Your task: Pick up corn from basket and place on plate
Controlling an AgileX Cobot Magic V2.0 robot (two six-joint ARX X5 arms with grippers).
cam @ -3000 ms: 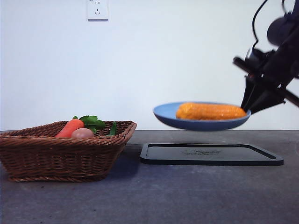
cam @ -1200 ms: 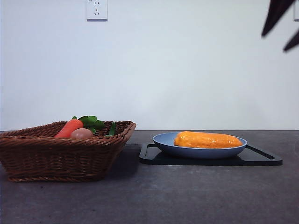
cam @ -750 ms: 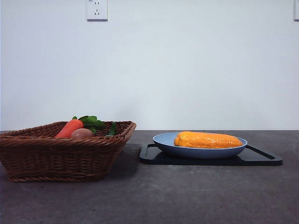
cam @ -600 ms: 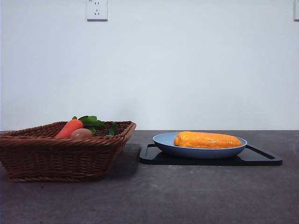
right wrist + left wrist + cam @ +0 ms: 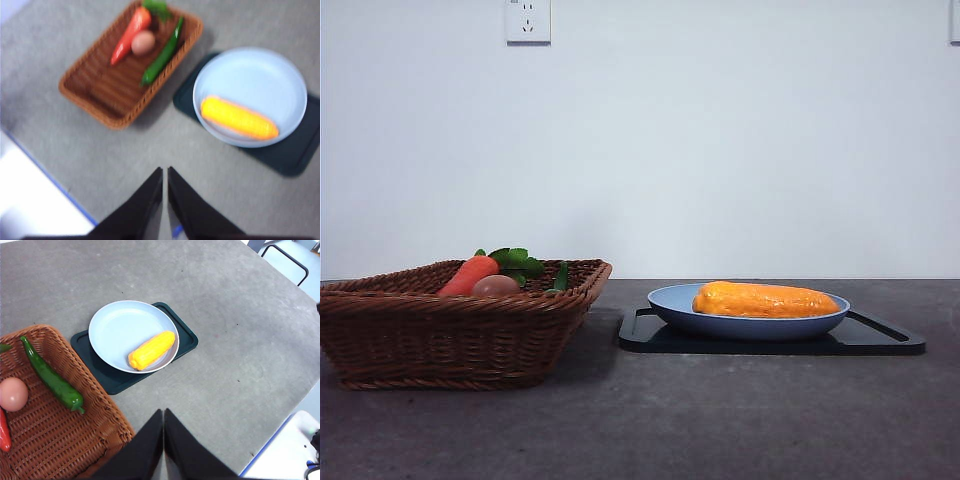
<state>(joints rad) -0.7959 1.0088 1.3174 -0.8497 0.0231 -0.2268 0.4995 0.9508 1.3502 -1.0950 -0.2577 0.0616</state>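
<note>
The corn [image 5: 765,299] lies lengthwise in the light-blue plate [image 5: 670,303], which rests on a black tray [image 5: 650,338]. From high above, the left wrist view shows the corn [image 5: 152,349] near the plate's [image 5: 115,327] rim, and my left gripper [image 5: 163,415] is shut on nothing. The blurred right wrist view shows the corn [image 5: 238,118] in the plate [image 5: 255,75] too, with my right gripper [image 5: 165,172] shut and empty, far above the table. The wicker basket [image 5: 460,335] stands to the left of the plate. Neither arm appears in the front view.
In the basket [image 5: 45,440] lie a carrot [image 5: 470,274] with green leaves, a pinkish egg-like ball [image 5: 496,286] and a green pepper [image 5: 50,377]. A wall socket [image 5: 528,20] sits high on the back wall. A white surface [image 5: 30,200] borders the table's edge.
The plate with the corn came down from the air onto the black tray. The gripper that held its rim let go and rose out of the front view at the top right.
</note>
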